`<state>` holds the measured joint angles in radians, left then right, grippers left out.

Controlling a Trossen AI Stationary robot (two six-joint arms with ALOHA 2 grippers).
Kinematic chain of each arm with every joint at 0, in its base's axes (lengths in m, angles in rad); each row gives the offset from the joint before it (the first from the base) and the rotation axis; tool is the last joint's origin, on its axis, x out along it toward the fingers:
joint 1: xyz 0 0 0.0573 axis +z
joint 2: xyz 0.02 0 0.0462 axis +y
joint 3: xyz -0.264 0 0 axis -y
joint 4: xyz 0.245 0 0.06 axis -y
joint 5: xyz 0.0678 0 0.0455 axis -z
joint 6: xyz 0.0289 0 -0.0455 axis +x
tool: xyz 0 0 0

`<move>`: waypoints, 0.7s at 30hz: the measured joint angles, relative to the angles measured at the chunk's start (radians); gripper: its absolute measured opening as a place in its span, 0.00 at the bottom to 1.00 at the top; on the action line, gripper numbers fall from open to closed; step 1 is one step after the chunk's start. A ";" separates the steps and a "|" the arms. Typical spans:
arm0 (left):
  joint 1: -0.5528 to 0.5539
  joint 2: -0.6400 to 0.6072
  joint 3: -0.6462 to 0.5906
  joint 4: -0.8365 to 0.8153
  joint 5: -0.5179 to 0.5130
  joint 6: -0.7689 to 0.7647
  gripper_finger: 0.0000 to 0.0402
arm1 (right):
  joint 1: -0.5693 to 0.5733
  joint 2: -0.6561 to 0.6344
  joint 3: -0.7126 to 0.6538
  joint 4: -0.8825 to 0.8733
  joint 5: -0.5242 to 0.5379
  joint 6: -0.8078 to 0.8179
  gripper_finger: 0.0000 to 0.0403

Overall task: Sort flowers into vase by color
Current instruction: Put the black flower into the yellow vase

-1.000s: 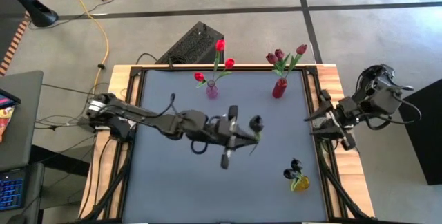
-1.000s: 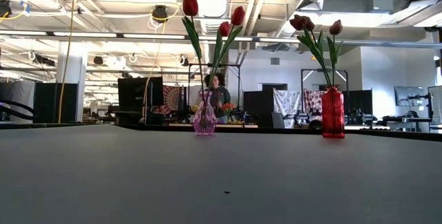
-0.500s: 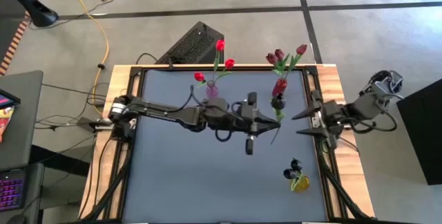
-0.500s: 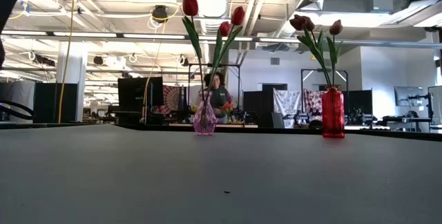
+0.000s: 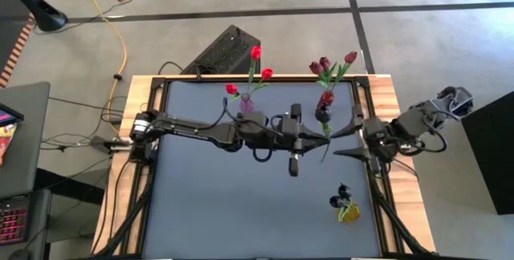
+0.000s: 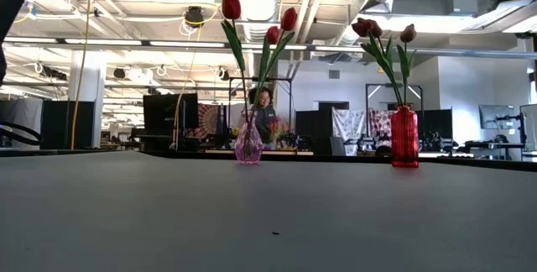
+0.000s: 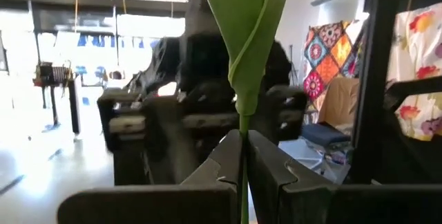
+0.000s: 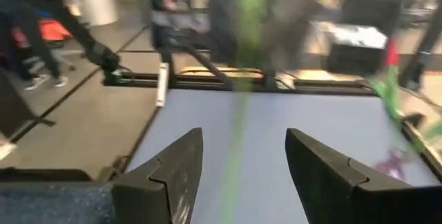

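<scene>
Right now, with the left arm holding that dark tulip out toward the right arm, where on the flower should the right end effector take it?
Probably on the bare stem of the dark tulip, below the left end effector, which is shut on it. The stem hangs free there, toward the table, while leaf and head sit above. The right end effector is open and level with it, so a straight sideways approach from the table's right edge suits.

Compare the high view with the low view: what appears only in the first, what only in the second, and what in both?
Only the high view shows both arms: the left hand shut on a dark tulip, the open right hand facing it, and the yellow vase. Only the low view shows the room behind, with a person. Both share the pink vase of red tulips and the red vase of maroon tulips.
</scene>
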<state>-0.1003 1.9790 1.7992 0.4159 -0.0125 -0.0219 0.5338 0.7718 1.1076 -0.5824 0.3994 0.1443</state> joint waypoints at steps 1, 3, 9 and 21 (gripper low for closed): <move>0.001 0.003 0.000 -0.004 0.000 -0.010 0.00 | -0.014 0.010 0.000 0.018 -0.030 -0.008 0.58; 0.001 0.005 -0.001 -0.019 -0.003 -0.012 0.00 | -0.036 0.030 0.000 0.039 -0.071 -0.019 0.58; 0.000 0.005 -0.001 -0.021 -0.001 0.010 0.00 | -0.086 0.065 0.000 0.047 -0.111 -0.028 0.58; 0.000 0.004 -0.002 -0.072 -0.002 0.029 0.00 | -0.100 0.071 0.000 0.045 -0.119 -0.042 0.45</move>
<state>-0.1001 1.9827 1.7977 0.3436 -0.0142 0.0072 0.4339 0.8427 1.1072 -0.5373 0.2802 0.1025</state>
